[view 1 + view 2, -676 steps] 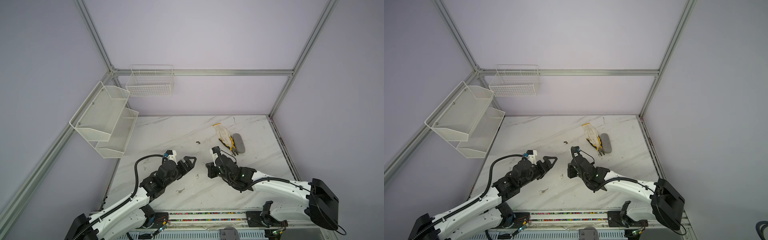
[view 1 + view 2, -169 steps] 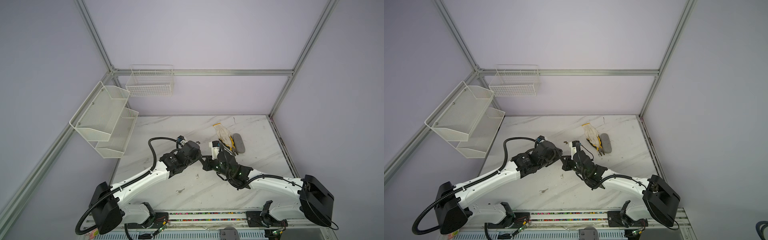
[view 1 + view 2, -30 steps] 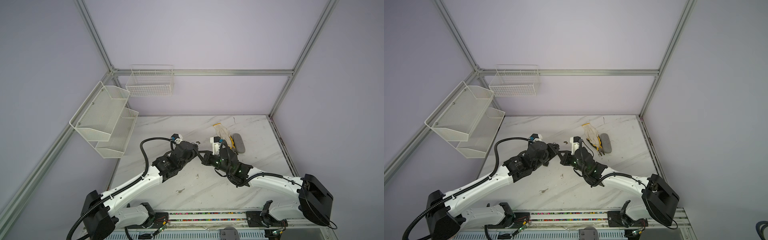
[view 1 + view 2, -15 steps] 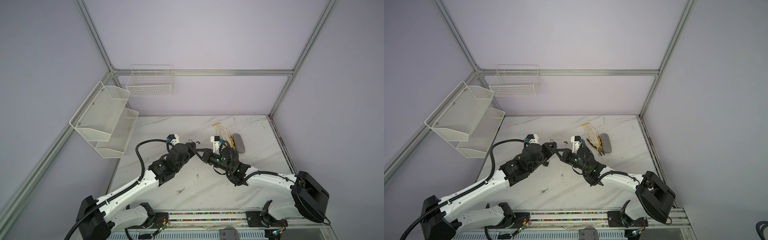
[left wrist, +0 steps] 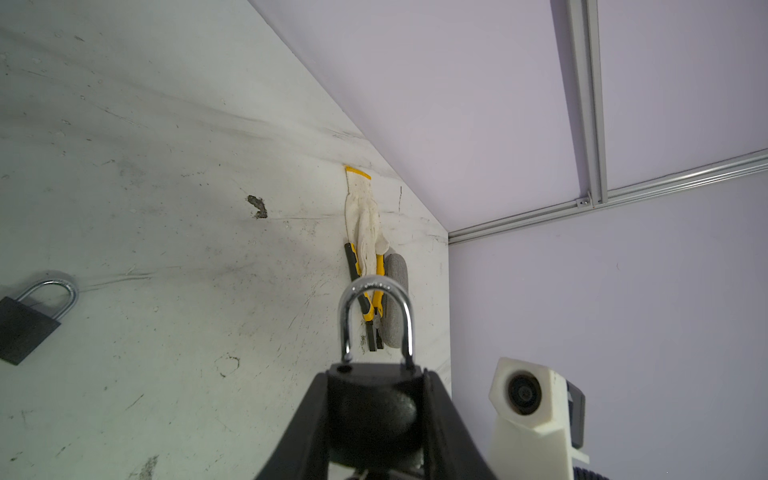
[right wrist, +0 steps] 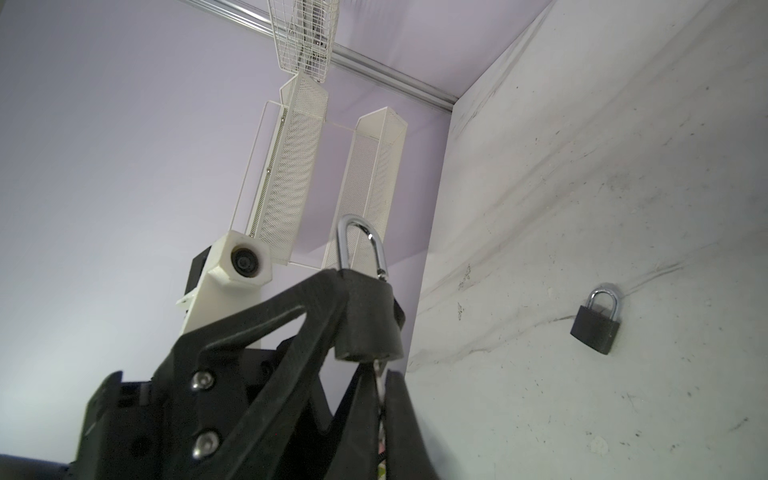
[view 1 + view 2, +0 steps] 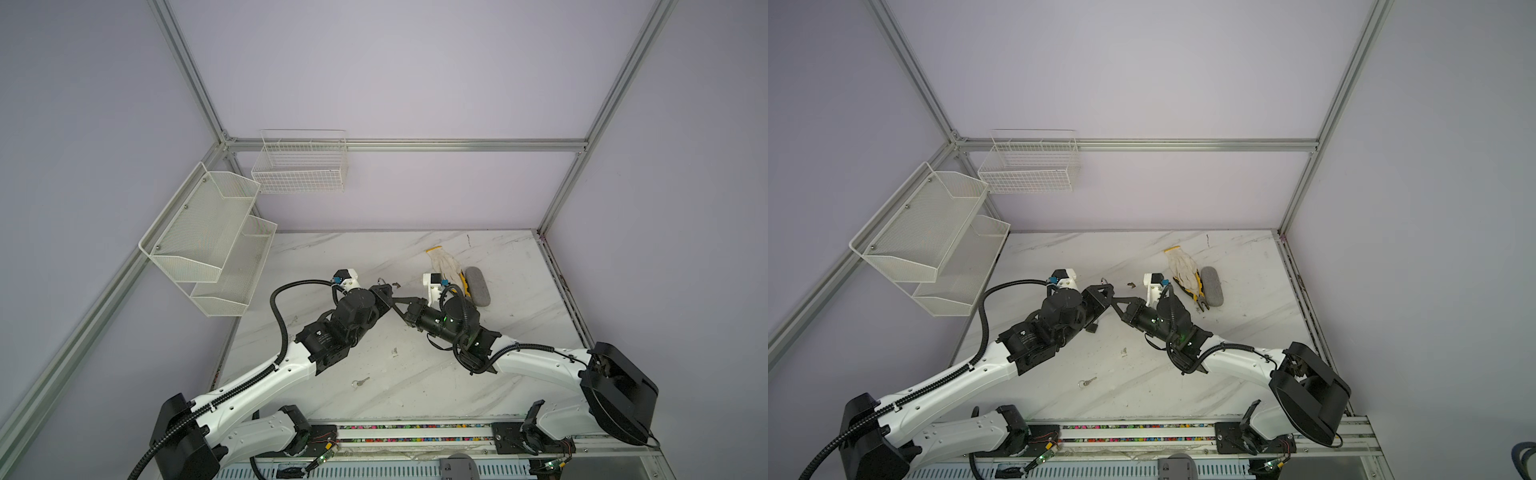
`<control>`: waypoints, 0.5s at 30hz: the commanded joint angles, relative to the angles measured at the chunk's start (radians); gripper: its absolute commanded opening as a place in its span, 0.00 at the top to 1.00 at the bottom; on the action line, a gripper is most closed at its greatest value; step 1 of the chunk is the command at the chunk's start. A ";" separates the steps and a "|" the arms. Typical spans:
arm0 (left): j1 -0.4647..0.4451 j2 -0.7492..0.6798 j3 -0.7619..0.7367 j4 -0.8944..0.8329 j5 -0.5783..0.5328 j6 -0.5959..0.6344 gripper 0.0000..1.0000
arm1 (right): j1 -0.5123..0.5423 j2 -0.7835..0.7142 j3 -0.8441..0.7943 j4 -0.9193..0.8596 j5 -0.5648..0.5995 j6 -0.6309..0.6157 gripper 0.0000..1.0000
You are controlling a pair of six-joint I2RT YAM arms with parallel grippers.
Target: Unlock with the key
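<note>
Left wrist view: padlock (image 5: 374, 380) clamped between left jaws.

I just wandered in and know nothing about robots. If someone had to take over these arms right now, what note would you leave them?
Left gripper: clamped on the black padlock, held up off the table.
Right gripper: shut on the key, which is pushed into the padlock's underside.
Done: the shackle looks sprung, with one leg out of its hole.
Left: confirm it is open, pull the key out, set both down.
Also on the table: a second padlock, which looks closed, and a loose key.
</note>
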 commanded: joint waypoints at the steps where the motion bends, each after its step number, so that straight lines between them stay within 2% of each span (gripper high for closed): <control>1: -0.015 -0.030 0.011 -0.017 -0.008 0.061 1.00 | 0.004 -0.010 0.049 -0.078 0.022 -0.072 0.94; 8: -0.013 -0.057 0.046 -0.130 -0.068 0.204 1.00 | 0.004 -0.064 0.067 -0.214 0.075 -0.172 0.70; 15: -0.009 -0.108 0.021 -0.191 -0.108 0.373 1.00 | 0.002 -0.141 0.116 -0.413 0.123 -0.290 0.54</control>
